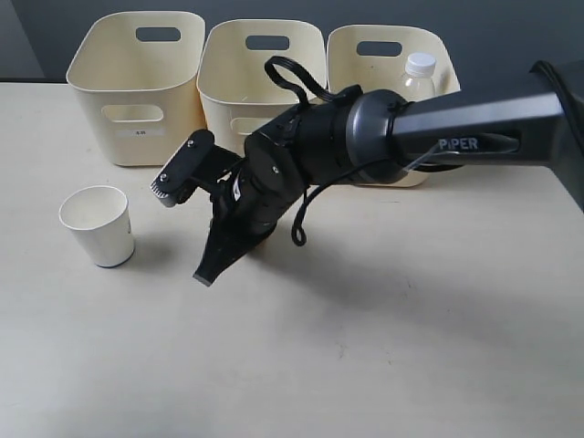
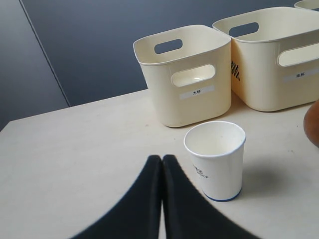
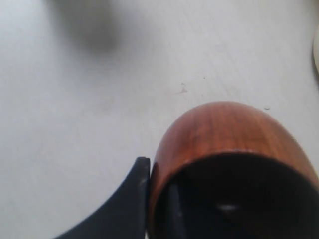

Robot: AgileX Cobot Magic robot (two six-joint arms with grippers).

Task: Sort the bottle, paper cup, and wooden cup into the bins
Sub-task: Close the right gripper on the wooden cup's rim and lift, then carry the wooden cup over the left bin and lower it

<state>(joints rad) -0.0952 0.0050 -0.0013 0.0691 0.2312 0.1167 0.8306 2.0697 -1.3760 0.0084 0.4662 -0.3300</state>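
My right gripper (image 3: 158, 177) is shut on the wall of the wooden cup (image 3: 229, 134), one finger outside and one inside the rim. In the exterior view this gripper (image 1: 208, 270) points down at the table in front of the middle bin (image 1: 246, 96), and the arm hides the cup. The white paper cup (image 1: 98, 224) stands upright to its left. The bottle (image 1: 420, 78) stands inside the right bin (image 1: 360, 55). My left gripper (image 2: 162, 158) is shut and empty, well back from the paper cup (image 2: 217, 159). A brown edge of the wooden cup (image 2: 314, 122) shows there too.
The left bin (image 1: 137, 87) is at the back left, with nothing seen in it. The three bins line the table's back edge. The right arm (image 1: 456, 123) stretches in from the right across the right bin's front.
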